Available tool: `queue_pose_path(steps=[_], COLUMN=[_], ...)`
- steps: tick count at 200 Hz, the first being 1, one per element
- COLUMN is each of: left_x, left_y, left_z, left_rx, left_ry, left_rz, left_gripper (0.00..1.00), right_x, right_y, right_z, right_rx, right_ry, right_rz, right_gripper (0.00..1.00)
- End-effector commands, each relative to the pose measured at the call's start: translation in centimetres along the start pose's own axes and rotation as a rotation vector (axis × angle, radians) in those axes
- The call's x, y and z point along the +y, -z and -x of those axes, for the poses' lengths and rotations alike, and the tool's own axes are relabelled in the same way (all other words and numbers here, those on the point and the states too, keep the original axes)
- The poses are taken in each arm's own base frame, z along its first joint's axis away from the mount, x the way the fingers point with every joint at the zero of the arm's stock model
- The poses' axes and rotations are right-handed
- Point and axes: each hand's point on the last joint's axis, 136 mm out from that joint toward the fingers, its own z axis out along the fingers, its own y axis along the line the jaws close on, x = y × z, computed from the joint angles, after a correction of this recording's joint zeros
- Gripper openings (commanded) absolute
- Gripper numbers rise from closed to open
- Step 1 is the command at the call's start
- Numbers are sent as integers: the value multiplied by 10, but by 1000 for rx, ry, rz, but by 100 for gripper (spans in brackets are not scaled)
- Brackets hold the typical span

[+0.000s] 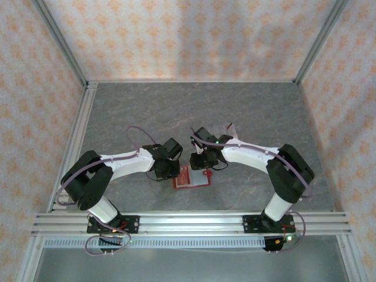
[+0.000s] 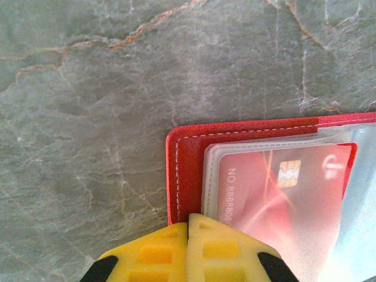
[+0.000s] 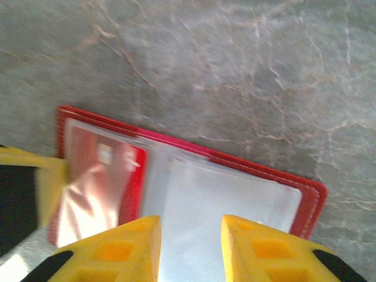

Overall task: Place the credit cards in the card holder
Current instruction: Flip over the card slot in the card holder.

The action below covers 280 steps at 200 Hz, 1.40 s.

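Yellow fingers of the left gripper are pressed flush together at the red card holder's edge, while the right gripper stands partly apart, nothing between, above the clear sleeves. One credit card sits sleeved, and the holder lies open on the grey table.

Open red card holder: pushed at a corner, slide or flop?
Probably slides whole: the card holder lies flat and thin on the smooth table. Its clear sleeves look glossy and limp, so likely slippery and apt to buckle.
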Motion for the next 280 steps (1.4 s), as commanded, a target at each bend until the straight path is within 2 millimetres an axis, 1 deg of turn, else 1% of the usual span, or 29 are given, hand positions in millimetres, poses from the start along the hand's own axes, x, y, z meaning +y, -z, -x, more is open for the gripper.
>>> queue_pose_path(steps=[1,38,73,97,137,158,178,204,280], left_x=[29,29,29,29,30,30,30,31,28], left_y=[-18,-19,-19,-19,-18,-18,-18,-19,-23], left_z=[-25,-25,-25,-25,-25,-26,-26,-27,-27], left_rx=[83,85,86,86,83,85,86,92,100], left_ry=[-1,-1,-1,0,0,1,0,-7,4], left_rz=[103,106,106,108,107,107,107,113,94], left_gripper=[0,0,0,0,0,0,0,0,0], right_x=[-14,-19,-25,-32,-43,-48,-48,-44,-7], right_y=[-1,-15,-30,-36,-47,-50,-48,-38,-4], right_z=[1,-5,-16,-25,-44,-49,-49,-40,-12], right_rx=[18,41,65,68,74,62,43,-5,-104], right_ry=[35,47,53,70,104,88,79,72,51], right_rz=[-90,-120,-152,-205,-320,-351,-359,-346,-208], right_gripper=[32,32,32,31,23,17,12,0,0])
